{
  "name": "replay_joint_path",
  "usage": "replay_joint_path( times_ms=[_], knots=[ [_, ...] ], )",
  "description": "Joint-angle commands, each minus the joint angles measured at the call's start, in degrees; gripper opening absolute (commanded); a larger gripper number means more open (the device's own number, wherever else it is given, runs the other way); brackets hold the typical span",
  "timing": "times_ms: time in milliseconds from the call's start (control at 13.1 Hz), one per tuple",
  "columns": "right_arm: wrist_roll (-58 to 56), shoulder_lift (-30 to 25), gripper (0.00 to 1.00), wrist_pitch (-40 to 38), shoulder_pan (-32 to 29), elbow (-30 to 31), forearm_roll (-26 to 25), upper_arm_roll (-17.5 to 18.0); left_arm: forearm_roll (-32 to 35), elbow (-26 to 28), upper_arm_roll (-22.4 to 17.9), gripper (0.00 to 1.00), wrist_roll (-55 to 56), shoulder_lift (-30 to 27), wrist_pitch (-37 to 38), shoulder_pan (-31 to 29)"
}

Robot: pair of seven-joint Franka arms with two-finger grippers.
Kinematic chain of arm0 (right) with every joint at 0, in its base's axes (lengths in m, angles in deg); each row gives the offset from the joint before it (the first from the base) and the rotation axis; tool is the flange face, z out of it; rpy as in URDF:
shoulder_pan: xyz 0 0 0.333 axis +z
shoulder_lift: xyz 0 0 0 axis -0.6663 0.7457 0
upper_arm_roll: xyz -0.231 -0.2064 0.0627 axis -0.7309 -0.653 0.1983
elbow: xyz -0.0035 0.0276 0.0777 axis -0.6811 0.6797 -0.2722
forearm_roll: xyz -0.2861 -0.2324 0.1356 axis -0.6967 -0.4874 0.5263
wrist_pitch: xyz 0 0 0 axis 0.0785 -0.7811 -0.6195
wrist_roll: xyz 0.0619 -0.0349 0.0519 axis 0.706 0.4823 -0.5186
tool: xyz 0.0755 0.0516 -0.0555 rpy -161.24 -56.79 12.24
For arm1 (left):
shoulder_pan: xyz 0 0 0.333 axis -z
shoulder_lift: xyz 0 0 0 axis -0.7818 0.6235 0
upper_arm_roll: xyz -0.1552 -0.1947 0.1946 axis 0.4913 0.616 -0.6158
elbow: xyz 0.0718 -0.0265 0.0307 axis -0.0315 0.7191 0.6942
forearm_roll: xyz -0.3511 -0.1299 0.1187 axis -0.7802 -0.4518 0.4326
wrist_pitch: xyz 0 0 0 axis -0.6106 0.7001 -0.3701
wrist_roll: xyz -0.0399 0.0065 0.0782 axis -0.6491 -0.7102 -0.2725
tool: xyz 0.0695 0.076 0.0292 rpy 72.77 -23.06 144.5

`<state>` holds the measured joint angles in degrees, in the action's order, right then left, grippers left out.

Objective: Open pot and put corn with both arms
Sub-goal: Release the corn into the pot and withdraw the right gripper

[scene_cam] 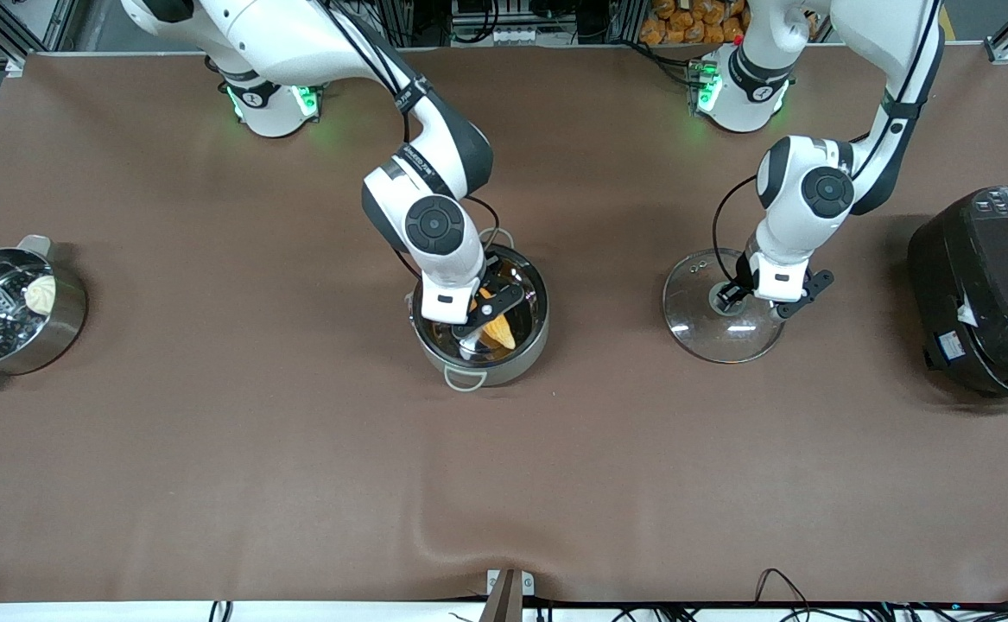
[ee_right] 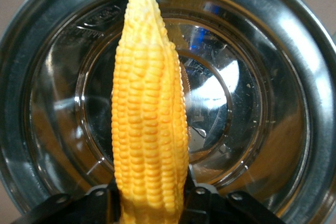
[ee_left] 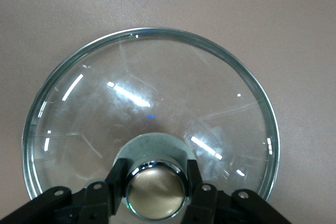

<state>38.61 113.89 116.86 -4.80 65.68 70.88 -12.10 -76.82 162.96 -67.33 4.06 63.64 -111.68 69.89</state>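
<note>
Corn (ee_right: 149, 124) between right fingers (ee_right: 100, 198), over pot (ee_right: 294, 40) | left fingers (ee_left: 118, 182) pinching lid knob (ee_left: 156, 190)

The corn (ee_right: 149, 124) stands lengthwise between the two black fingers (ee_right: 100, 200) of the right claw (ee_right: 152, 203), which flank its thick end, its tapered tip pointing away. Under it lies the open pot (ee_right: 283, 77), its shiny steel floor and wall mirroring light and a yellow tint.
</note>
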Motion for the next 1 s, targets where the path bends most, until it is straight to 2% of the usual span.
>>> replay_joint_path(
  times_ms=[0,77,153,230,536,689,843,919],
  knots=[
    [1.29,0.19,1.0,-0.8,0.02,-1.61,-0.09,-0.68,-0.84,-0.55,0.72,0.31,-1.27,1.26,-1.27,-1.14],
    [1.38,-0.34,1.0,-0.89,-0.59,-1.61,0.0,-0.86,-0.84,-0.73,0.72,0.57,-1.18,1.35,-1.27,-1.14],
    [1.29,-1.39,1.0,-1.59,-1.81,-1.61,0.09,-0.94,-0.84,-0.9,0.72,0.95,-1.27,2.05,-1.27,-1.06],
    [1.47,-2.7,1.0,-4.03,-3.48,-1.61,0.09,-0.95,-0.84,-1.43,0.72,1.0,-1.27,2.41,-1.27,-0.97],
    [-3.16,-8.15,1.0,-11.86,-16.38,-1.26,0.18,-0.94,-0.84,-3.18,0.81,1.0,-0.92,0.75,-0.84,-0.53],
    [-4.94,-9.83,1.0,-12.93,-22.97,-0.21,0.09,-0.95,-0.84,-4.24,1.33,1.0,-0.92,-1.62,-0.14,-0.53],
    [-7.83,-12.2,1.0,-13.02,-28.0,0.67,-0.52,-1.03,-0.66,-7.65,1.42,1.0,-1.01,-3.3,4.67,-0.44],
    [-10.55,-13.86,1.0,-13.02,-30.37,1.81,-1.48,-1.03,-0.49,-11.06,1.86,1.0,-0.92,-3.74,9.23,-0.44]
  ],
)
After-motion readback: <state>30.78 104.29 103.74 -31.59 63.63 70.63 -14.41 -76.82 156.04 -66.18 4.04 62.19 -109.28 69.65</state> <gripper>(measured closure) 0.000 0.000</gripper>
